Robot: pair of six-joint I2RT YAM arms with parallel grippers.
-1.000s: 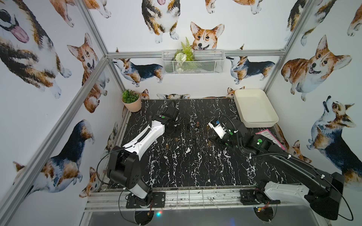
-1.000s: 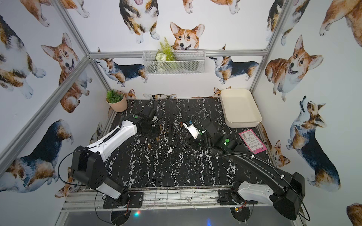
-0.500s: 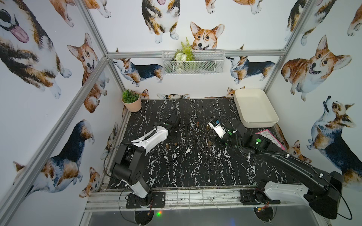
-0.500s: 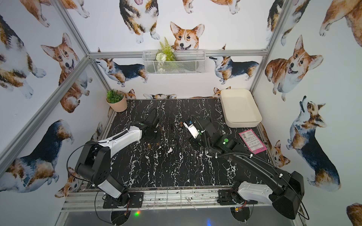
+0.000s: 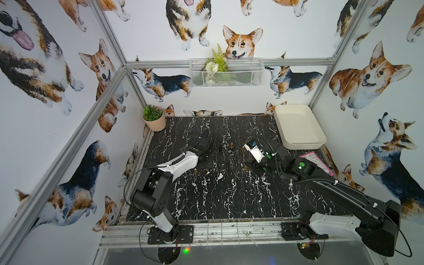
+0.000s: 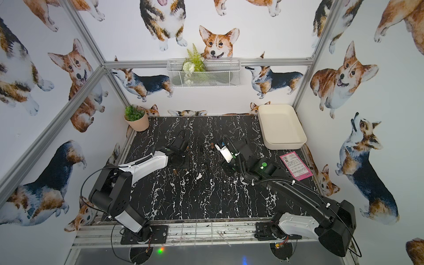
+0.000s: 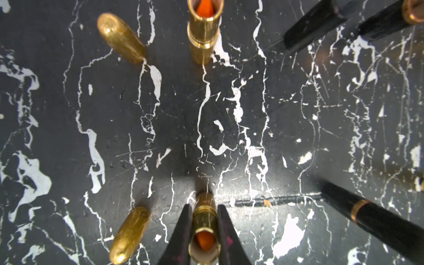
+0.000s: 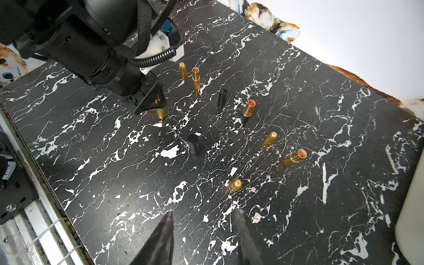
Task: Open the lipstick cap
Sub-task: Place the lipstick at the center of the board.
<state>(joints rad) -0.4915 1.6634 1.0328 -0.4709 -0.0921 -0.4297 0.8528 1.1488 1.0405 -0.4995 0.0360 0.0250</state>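
A gold lipstick (image 7: 204, 227) stands upright on the black marble table with its cap off and the orange stick showing. My left gripper (image 7: 203, 220) is shut on its tube, one dark finger on each side. A gold cap (image 7: 128, 234) stands just beside it, apart from the fingers. The right wrist view shows the same hold on the lipstick (image 8: 160, 112) from the side. My right gripper (image 8: 204, 220) hangs open and empty above bare table, short of another gold cap (image 8: 234, 184). In both top views the left gripper (image 5: 205, 161) and the right gripper (image 6: 223, 164) are dark against the table.
Several more open lipsticks and loose caps stand around: a gold one (image 8: 196, 79), a copper one (image 8: 248, 111), a black cap (image 8: 193, 143), a tilted gold one (image 8: 293, 158). A white tray (image 5: 298, 126), a pink card (image 5: 317, 160) and a plant pot (image 5: 154, 121) sit at the edges.
The left arm has folded back, its elbow rising, and its gripper has come toward the front of the table. The right arm has stayed where it was.
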